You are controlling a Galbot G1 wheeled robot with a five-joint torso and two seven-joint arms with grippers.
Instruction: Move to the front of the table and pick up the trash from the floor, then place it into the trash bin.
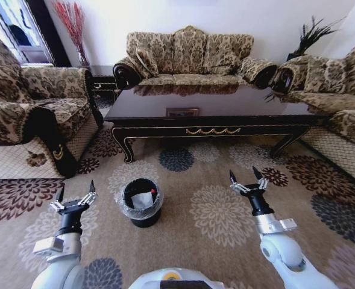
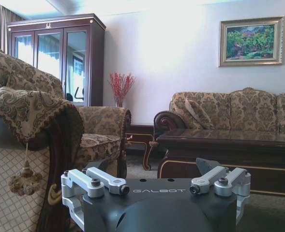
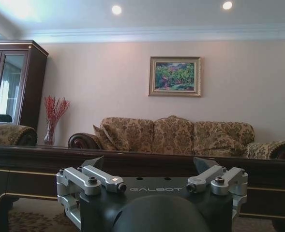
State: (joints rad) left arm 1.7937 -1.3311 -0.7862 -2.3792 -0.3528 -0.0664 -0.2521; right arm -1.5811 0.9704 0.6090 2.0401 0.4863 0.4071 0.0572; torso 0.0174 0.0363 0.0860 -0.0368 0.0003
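The long dark glossy table (image 1: 213, 111) stands ahead of me, also seen close in the left wrist view (image 2: 229, 145) and the right wrist view (image 3: 36, 157). On the carpet between my arms sits the small black trash bin (image 1: 141, 203), lined with a clear bag. Inside it lies trash (image 1: 143, 199): a folded white napkin with a red-tipped piece beside it. My left gripper (image 1: 75, 195) (image 2: 154, 166) hovers open just left of the bin, holding nothing. My right gripper (image 1: 245, 177) (image 3: 149, 163) is open and empty, farther right and nearer the table.
A patterned armchair (image 1: 32, 114) stands at the left, a sofa (image 1: 189, 57) behind the table and another sofa (image 1: 340, 102) at the right. The floral carpet (image 1: 219, 211) lies open between bin and table. A glass-door cabinet (image 2: 50, 58) stands behind the armchair.
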